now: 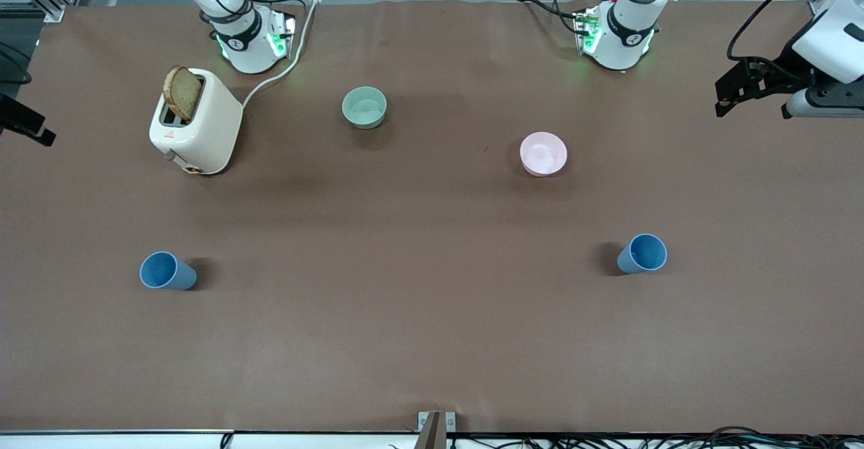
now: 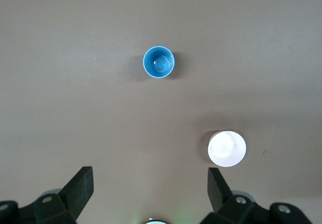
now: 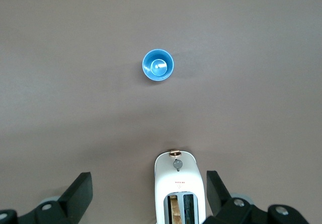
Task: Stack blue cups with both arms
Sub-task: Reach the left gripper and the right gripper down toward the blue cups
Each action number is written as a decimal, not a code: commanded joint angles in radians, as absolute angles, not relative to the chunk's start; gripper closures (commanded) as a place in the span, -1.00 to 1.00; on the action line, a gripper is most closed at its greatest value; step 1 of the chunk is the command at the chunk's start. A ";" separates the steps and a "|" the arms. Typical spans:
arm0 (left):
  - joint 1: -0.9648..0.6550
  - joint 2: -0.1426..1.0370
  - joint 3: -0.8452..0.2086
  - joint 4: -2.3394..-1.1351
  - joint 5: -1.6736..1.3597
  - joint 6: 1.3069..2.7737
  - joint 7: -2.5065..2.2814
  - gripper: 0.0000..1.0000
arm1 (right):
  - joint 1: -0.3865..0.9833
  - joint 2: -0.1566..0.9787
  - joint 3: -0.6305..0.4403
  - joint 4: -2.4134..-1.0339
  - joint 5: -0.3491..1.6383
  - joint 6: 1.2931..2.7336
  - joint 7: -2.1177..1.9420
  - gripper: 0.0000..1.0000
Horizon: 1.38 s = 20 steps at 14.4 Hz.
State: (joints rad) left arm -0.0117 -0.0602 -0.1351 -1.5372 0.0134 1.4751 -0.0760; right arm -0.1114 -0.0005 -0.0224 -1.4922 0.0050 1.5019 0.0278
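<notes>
While both cups (image 1: 168, 271) (image 1: 642, 254) stand apart, bowls (image 1: 364, 107) (image 1: 543, 154) sit farther back.

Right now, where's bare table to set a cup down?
Widest bare patch: between the two blue cups, nearer the front camera than the green bowl and pink bowl. Crowded only around the toaster.

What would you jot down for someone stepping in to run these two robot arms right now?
Left gripper: open, empty, held high above the table. Right gripper: open, empty, also held high.
One blue cup stands upright toward the left arm's end, nearer the front camera than the pink bowl. The other blue cup stands upright toward the right arm's end, nearer the camera than the toaster.
Done: nothing yet.
Left: pick up both cups, stack them.
</notes>
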 commanded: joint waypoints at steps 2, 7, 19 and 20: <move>-0.011 -0.058 -0.135 -1.520 0.014 1.463 -0.083 -1.00 | -0.118 0.002 -0.018 -1.483 0.015 1.491 0.018 -1.00; 0.014 0.007 -0.130 -1.496 0.015 1.486 -0.080 -1.00 | -0.121 0.002 -0.018 -1.483 0.015 1.491 0.015 -1.00; 0.043 0.328 -0.129 -1.847 0.090 2.216 -0.123 -1.00 | -0.153 0.366 -0.021 -1.722 -0.002 2.158 -0.060 -1.00; 0.055 0.348 -0.129 -1.859 0.091 2.247 -0.121 -0.99 | -0.153 0.395 -0.021 -1.739 -0.003 2.207 -0.061 -1.00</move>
State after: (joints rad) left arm 0.0381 0.3348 -0.1280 -1.8310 0.0679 2.1953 -0.1058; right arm -0.1552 0.3875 -0.0249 -1.6680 0.0042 2.1187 -0.0511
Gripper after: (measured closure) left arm 0.000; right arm 0.000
